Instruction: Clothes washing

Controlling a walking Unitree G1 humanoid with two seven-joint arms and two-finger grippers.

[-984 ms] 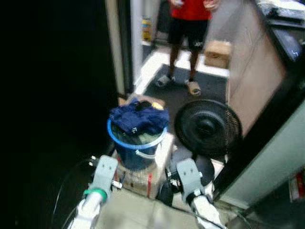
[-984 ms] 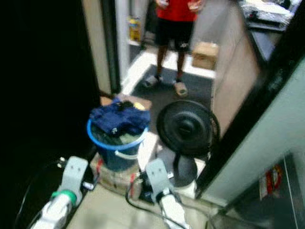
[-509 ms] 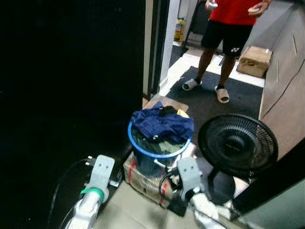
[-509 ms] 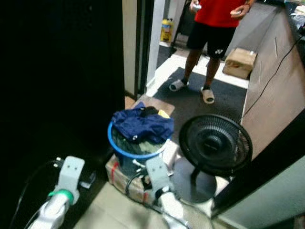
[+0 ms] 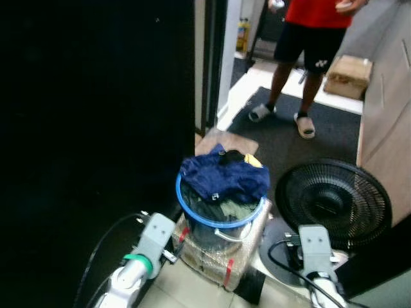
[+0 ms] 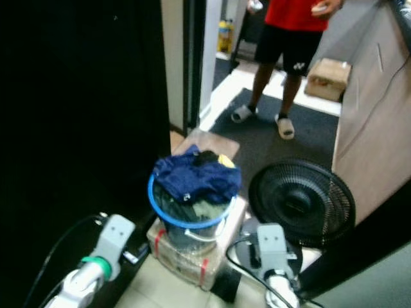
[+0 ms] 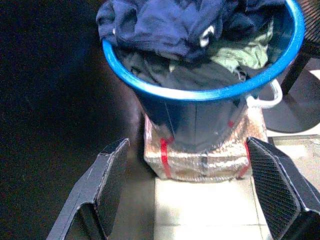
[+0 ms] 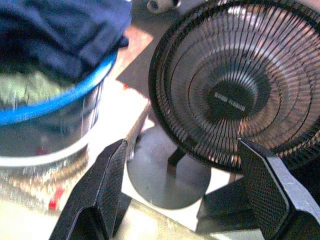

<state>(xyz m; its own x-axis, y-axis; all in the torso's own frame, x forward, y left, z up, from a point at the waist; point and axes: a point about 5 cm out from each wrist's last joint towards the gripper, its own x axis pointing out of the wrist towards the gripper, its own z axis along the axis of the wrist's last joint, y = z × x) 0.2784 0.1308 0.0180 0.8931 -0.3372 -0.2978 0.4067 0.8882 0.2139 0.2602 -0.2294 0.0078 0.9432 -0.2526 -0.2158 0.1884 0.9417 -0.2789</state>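
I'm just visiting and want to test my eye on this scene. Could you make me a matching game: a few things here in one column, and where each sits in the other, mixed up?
Things:
1. bucket
2. blue clothes
3. fan
4. person

Places:
A. standing on the dark mat farther back
B. on the floor to the right of the bucket
C. on a wrapped box with red tape
D. heaped over the bucket's rim

Pairs: 1-C, 2-D, 3-B, 4-A
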